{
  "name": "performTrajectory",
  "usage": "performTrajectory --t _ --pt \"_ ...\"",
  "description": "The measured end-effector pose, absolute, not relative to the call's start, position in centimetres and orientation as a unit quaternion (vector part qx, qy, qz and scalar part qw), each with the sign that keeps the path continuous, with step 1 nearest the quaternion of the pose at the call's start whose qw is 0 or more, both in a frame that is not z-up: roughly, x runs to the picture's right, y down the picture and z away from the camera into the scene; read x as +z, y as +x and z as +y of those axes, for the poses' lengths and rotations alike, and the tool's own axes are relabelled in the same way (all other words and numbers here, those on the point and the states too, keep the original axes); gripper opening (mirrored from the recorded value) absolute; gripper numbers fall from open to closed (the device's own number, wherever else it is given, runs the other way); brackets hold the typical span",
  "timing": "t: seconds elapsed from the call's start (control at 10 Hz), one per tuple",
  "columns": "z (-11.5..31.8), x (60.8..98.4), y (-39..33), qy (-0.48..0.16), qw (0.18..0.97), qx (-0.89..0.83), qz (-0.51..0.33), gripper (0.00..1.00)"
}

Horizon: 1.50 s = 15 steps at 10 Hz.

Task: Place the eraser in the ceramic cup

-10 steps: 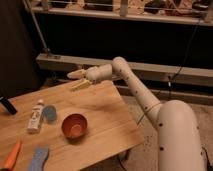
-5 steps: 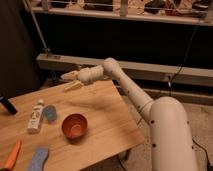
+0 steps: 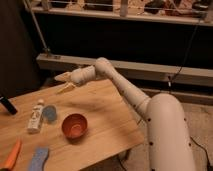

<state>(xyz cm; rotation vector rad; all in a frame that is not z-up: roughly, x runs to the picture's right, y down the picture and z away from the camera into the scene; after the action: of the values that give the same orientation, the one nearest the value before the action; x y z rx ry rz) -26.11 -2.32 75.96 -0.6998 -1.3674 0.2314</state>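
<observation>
The ceramic cup (image 3: 75, 125), red-orange and low, stands on the wooden table (image 3: 107, 117) left of the middle. A flat blue-grey oblong piece (image 3: 37, 159) that looks like the eraser lies at the table's front left edge. My gripper (image 3: 63, 83) hangs in the air above the far left part of the table, behind and above the cup and well away from the eraser. Its two tan fingers (image 3: 62, 77) are spread open with nothing between them.
A white bottle (image 3: 36, 116) lies left of the cup, with a small blue round thing (image 3: 49, 113) beside it. An orange object (image 3: 12, 155) sits at the front left corner and a black one (image 3: 7, 105) at the left edge. A shelf rail (image 3: 150, 70) runs behind the table.
The arm has swung the gripper leftward across the far side of the table. The things on the table have not moved.
</observation>
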Motion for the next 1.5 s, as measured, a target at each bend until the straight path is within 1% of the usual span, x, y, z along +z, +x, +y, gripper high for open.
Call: performTrajectory --t 0.8,1.0,1.5 --pt "-2.2 79.0 -31.7 -0.335 0.686 0.076 -0.641 0.65" --pt "-1.3 78.5 -33.8 -0.347 0.678 0.065 -0.645 0.65" --pt "0.1 77.1 -36.0 -0.366 0.669 0.054 -0.645 0.65"
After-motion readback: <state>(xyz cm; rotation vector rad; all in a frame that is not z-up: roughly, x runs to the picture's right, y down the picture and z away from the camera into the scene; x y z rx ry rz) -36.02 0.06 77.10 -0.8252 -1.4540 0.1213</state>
